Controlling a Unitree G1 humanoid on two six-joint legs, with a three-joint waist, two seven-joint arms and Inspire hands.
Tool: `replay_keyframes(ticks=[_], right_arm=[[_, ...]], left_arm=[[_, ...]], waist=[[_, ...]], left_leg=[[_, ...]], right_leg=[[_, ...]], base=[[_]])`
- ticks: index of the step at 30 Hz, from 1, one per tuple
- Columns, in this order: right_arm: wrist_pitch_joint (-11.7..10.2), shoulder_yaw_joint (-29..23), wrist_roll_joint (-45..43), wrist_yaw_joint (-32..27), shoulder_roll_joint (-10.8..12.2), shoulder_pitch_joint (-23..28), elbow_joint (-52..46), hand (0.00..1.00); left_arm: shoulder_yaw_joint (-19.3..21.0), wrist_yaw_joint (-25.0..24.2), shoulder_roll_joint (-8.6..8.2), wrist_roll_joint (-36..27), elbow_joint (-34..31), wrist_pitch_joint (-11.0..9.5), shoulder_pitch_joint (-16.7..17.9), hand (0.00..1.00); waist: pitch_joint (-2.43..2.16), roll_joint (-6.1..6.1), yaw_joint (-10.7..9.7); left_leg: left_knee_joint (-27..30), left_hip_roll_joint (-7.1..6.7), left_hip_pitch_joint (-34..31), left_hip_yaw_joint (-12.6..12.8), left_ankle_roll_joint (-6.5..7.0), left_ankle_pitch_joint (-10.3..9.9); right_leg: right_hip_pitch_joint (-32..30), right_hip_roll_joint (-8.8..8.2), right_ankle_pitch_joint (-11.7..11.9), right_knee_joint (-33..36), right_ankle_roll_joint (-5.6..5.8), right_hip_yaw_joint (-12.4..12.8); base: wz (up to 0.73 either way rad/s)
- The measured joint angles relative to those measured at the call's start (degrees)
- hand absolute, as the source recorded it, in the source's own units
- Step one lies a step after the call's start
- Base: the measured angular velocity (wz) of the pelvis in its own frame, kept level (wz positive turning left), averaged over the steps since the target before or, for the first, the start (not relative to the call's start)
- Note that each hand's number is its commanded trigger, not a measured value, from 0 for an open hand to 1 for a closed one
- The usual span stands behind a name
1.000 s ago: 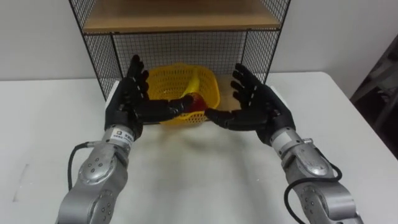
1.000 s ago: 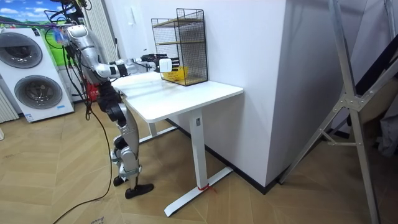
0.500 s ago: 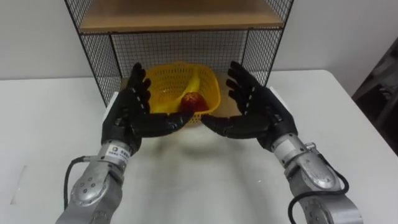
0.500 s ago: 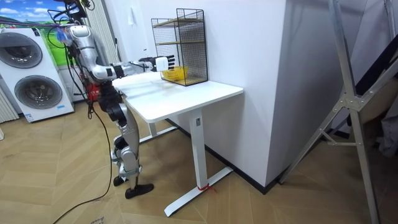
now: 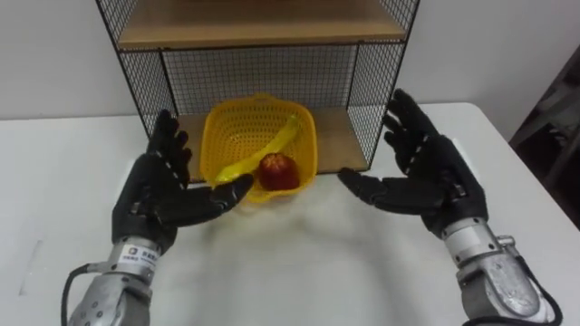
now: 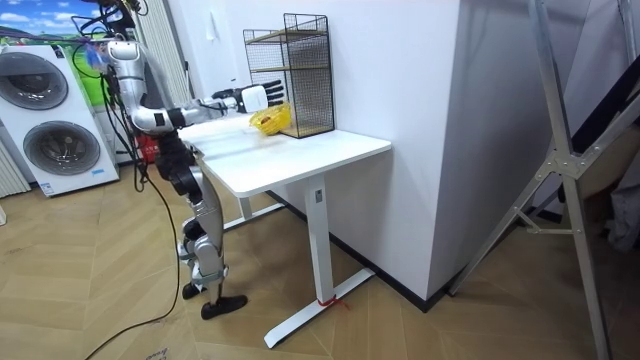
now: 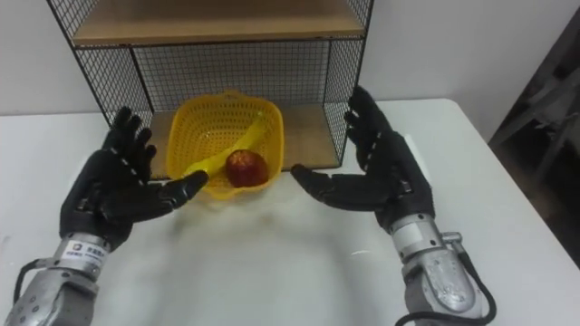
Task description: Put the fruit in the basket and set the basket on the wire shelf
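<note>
left hand point(image 5: 156, 194) at near left, palm turned inward, fingers straight and spread, thumb stretched rightward, right hand point(image 5: 433, 179) at right, mirrored, fingers splayed, thumb pointing left, both forearms reaching forward, body apparently standing upright

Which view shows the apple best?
The right eye view: the apple lies unobstructed in the yellow basket. The left eye view shows much the same; in the room view it is too small to tell.
</note>
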Motion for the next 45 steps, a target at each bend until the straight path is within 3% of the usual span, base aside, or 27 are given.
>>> replay_keyframes(ticks=[2,8,15,17,21,30,34,38,40,43,45], right_arm=[[-2.14,-0.46,-0.06,-2.34,0.17,1.18,-1.66,0.0],[-5.27,-2.94,-0.18,-7.58,0.15,2.52,-3.94,0.0],[-7.08,-5.18,0.17,-11.89,0.14,3.34,-6.18,0.0],[-8.28,-7.27,0.54,-13.7,0.12,4.34,-6.55,0.0],[-8.59,-9.75,-0.03,-18.06,0.13,4.51,-6.56,0.0],[-10.32,-13.22,-2.13,-27.48,0.12,4.52,-6.58,0.0],[-11.5,-20.81,-4.73,-34.96,-0.01,4.63,-8.98,0.0],[-13.73,-31.21,-4.7,-43.07,-3.06,4.96,-9.56,0.0],[-14.08,-35.02,-4.74,-45.97,-3.36,5.92,-9.45,0.0],[-13.97,-42.26,-2.58,-49.81,-3.38,8.15,-8.09,0.0],[-13.89,-45.23,-1.03,-52.6,-3.4,9.31,-5.98,0.0]], left_arm=[[1.39,1.26,-0.19,-1.64,-1.52,-2.05,0.0,0.0],[2.82,6.34,-0.51,-2.86,-4.85,-6.85,0.0,0.0],[5.1,10.78,-1.19,-3.38,-5.36,-8.1,0.14,0.0],[7.14,12.6,-1.36,-3.62,-7.83,-8.45,1.94,0.0],[10.66,15.72,-2.22,-3.58,-9.64,-9.51,1.99,0.0],[16.15,26.94,-2.48,-3.24,-12.0,-12.12,1.99,0.0],[24.11,33.58,-2.1,-1.33,-13.99,-14.35,1.99,0.0],[35.11,41.07,0.91,3.06,-14.04,-14.98,2.96,0.0],[39.63,44.56,2.54,3.16,-14.03,-15.17,3.62,0.0],[47.3,48.41,3.62,2.91,-13.38,-15.21,5.89,0.0],[50.17,50.97,4.53,2.73,-10.48,-15.28,7.15,0.0]], waist=[[0.03,-0.14,-0.09],[0.11,-0.31,-0.16],[0.04,-0.19,0.42],[-0.16,-0.02,0.85],[-0.29,0.23,1.54],[-0.2,0.14,1.64],[-0.19,0.41,2.26],[-0.09,0.59,3.07],[0.0,0.62,2.76],[-0.05,0.46,2.85],[0.02,0.26,2.75]], left_leg=[[-0.27,0.06,0.02,0.0,-0.05,0.03],[-0.51,0.06,0.09,0.0,-0.05,0.03],[-0.81,0.08,-0.47,0.24,-0.05,0.03],[-0.8,0.15,-0.42,0.76,-0.07,0.04],[-0.69,0.09,-0.45,0.83,-0.07,0.05],[-0.87,0.02,-0.33,0.5,-0.06,0.04],[-0.88,0.04,-0.88,0.56,-0.06,0.04],[-0.97,0.02,-0.81,0.5,-0.06,0.04],[-1.03,0.02,-0.9,0.16,-0.06,0.04],[-1.16,-0.16,-1.57,-0.37,0.02,-0.03],[-1.02,-0.37,-1.98,-0.59,0.04,-0.02]], right_leg=[[-0.14,0.13,0.0,-0.02,0.0,0.09],[-0.3,0.22,-0.01,-0.04,0.02,0.08],[-1.08,0.26,-0.02,-0.02,0.02,0.13],[-1.42,0.35,-0.02,-0.04,0.02,0.24],[-1.46,0.3,-0.02,0.01,0.02,0.27],[-1.04,0.23,-0.02,0.1,0.02,0.19],[-1.81,0.26,-0.02,0.25,0.02,0.3],[-1.95,0.27,-0.21,0.31,0.11,0.22],[-1.94,0.26,-0.28,0.3,0.19,0.04],[-2.27,0.05,-0.52,0.37,0.37,-0.05],[-2.93,-0.33,-0.94,1.23,0.43,-0.43]], base=[[0.0],[0.0],[-0.01],[-0.11],[-0.02],[0.01],[-0.01],[0.0],[0.09],[0.08],[0.09]])
